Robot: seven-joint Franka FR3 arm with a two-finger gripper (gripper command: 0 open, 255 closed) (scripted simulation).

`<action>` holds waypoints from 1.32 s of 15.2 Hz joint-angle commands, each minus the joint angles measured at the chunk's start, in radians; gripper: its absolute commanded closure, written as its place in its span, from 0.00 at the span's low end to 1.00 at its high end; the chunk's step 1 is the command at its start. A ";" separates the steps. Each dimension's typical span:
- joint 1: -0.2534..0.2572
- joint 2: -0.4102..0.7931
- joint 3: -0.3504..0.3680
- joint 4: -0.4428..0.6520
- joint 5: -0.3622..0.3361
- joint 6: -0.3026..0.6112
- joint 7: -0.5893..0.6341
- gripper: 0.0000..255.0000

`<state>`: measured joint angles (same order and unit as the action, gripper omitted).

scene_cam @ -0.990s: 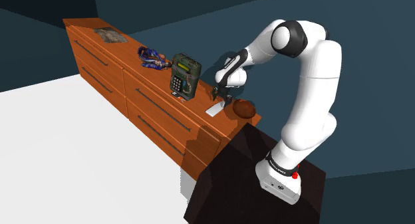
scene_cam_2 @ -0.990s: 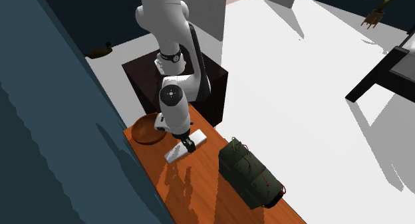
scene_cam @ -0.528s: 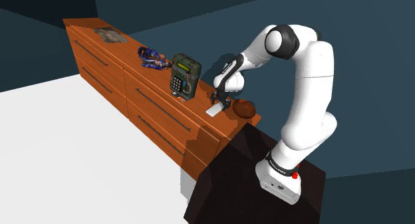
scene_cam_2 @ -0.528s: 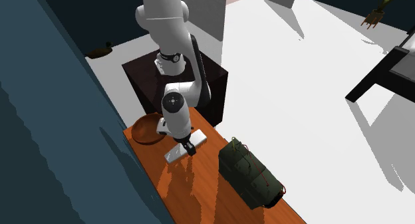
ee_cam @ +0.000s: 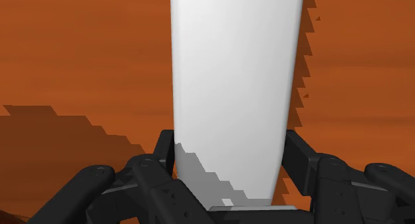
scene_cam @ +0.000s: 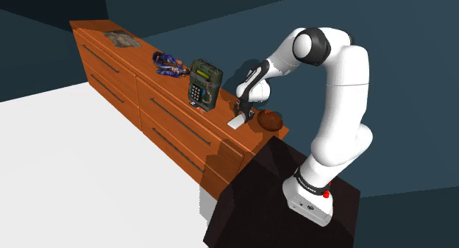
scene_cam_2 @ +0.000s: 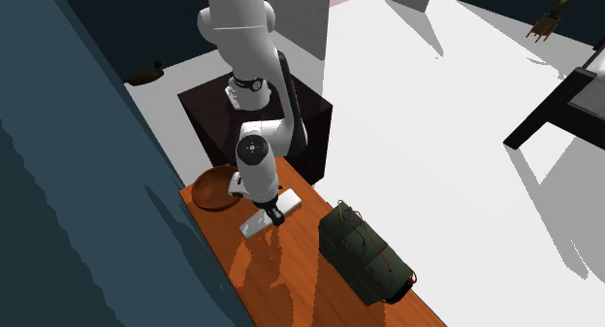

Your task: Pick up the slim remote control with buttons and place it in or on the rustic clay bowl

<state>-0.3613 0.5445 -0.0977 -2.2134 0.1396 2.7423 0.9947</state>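
The slim remote (scene_cam: 237, 123) is drawn plain white and lies flat on the orange wooden dresser top (scene_cam: 221, 110), near its end by the stand. My black gripper (scene_cam: 244, 110) stands straight over it, pointing down. Seen along the hand, the two fingers clasp the long sides of the remote (ee_cam: 233, 90), so the gripper (ee_cam: 231, 151) is shut on it. The brown bowl (scene_cam: 270, 121) sits just beside the remote, toward the stand. In the second exterior view the gripper (scene_cam_2: 276, 214) grips the remote (scene_cam_2: 254, 225) mid-length, with the bowl (scene_cam_2: 204, 191) to its left.
A dark green case with a keypad (scene_cam: 203, 83) stands upright further along the dresser, also seen as the case (scene_cam_2: 364, 252). Beyond it lie a blue and orange bundle (scene_cam: 169, 64) and a flat grey item (scene_cam: 122, 39). The dark stand (scene_cam: 287, 188) abuts the dresser's end.
The arm lowered the gripper down over the remote, and the fingers now close on its sides. The remote and the bowl have not moved.
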 commanded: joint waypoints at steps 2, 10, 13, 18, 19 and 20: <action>0.000 0.001 0.000 0.000 0.000 0.000 0.000 1.00; 0.002 -0.013 -0.003 -0.004 -0.002 -0.009 0.002 1.00; 0.009 -0.053 -0.011 -0.015 -0.010 -0.039 0.008 1.00; 0.019 -0.118 -0.024 -0.028 -0.025 -0.090 0.019 1.00; 0.020 -0.130 -0.027 -0.030 -0.028 -0.101 0.021 1.00; 0.022 -0.143 -0.029 -0.032 -0.031 -0.111 0.023 1.00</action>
<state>-0.3417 0.4149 -0.1242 -2.2430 0.1116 2.6421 1.0148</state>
